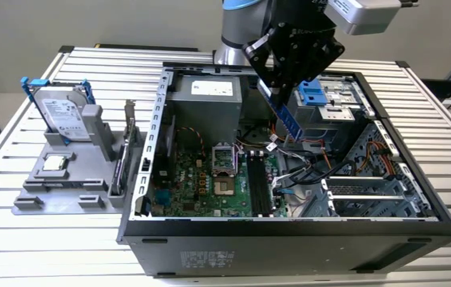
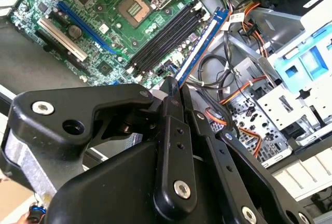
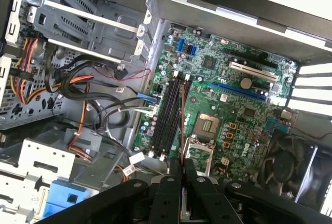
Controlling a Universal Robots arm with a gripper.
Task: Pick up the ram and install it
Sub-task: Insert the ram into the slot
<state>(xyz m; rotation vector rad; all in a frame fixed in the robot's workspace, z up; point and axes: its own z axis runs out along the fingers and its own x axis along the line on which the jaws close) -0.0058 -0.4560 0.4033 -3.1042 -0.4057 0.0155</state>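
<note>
Logging exterior view from 9 o'clock | parts stand [image 1: 66,173] beside open case [image 1: 289,245], hard drive [image 1: 62,116] upright | memory slots [image 1: 258,179] at centre, bare, unobstructed for insertion | gripper [image 1: 275,81] toward 1 o'clock, pinching the ram [image 1: 285,116] by upper end, likely to leave contact edge free | ram slanted, hanging clear of slots, not seated.

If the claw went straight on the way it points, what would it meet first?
The thin blue circuit-board stick in the claw leads; both wrist views put it roughly over the long black plastic memory slots, so probably those first. Depth is unclear.
</note>
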